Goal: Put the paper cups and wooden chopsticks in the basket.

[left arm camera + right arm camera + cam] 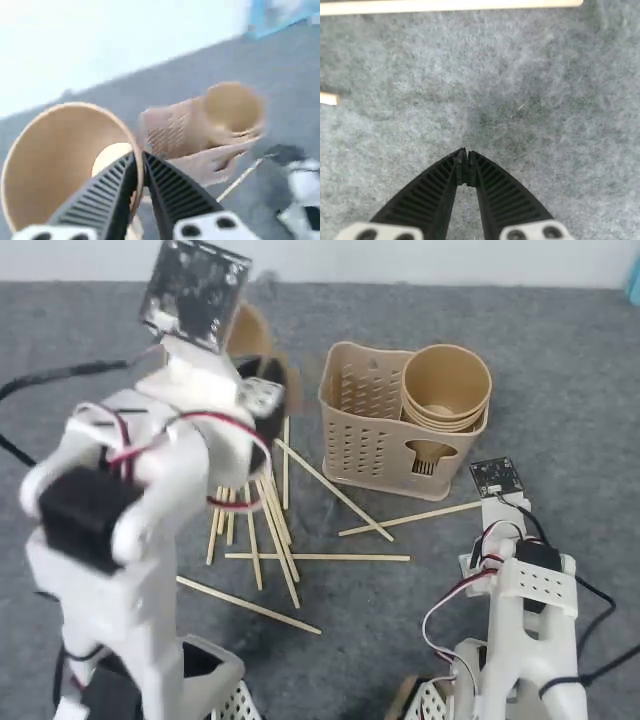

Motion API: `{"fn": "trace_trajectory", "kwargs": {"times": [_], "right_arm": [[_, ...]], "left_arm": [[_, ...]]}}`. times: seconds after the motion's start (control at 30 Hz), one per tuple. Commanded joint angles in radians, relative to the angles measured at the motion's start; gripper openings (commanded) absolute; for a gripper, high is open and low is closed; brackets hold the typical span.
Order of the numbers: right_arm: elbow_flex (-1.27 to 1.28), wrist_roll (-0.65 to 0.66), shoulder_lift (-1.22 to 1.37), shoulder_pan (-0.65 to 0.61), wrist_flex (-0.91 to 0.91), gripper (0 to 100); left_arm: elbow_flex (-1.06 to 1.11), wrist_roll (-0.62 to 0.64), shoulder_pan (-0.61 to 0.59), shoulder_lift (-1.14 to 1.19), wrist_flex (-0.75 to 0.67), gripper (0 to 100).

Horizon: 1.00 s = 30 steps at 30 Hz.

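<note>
Your left claw (139, 159) is clamped on the rim of a paper cup (55, 155): one finger sits inside the mouth, the other outside, with the cup wall pinched between them. The cup is tipped, its open mouth facing back toward the wrist, so you look straight down to its pale bottom. Beyond the fingertips and off to one side stands the basket (172, 132), apart from the held cup. The stacked cups (232, 107) sit upright in the end of the basket farther from this claw. From above, most of the loose chopsticks (270, 530) lie scattered on the grey felt table (560, 370), under and just in front of your left arm, between it and the basket. One of them (412, 517) runs out toward your right arm. Your right claw (465, 154) has its fingers pressed together with nothing between them, pointing down at bare felt. One chopstick (450, 5) lies crosswise well ahead of its tips, and the blunt end of another (327, 98) pokes in to one side, nearer but not touching. You cannot tell whether those tips rest on the felt or hang just over it.
</note>
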Motion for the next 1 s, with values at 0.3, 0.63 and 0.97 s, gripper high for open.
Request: {"fn": "trace_trajectory", "kwargs": {"times": [0.3, 0.63, 0.97], "right_arm": [[-0.005, 0.014, -0.03, -0.01, -0.012, 0.8], [-0.005, 0.015, -0.03, -0.012, -0.012, 0.8], [-0.005, 0.017, -0.03, -0.013, -0.012, 0.8]], "left_arm": [[-0.14, -0.124, 0.342, 0.138, -0.206, 1], [-0.357, -0.147, 0.361, 0.436, -0.258, 1], [-0.515, -0.152, 0.358, 0.694, -0.241, 1]]}}
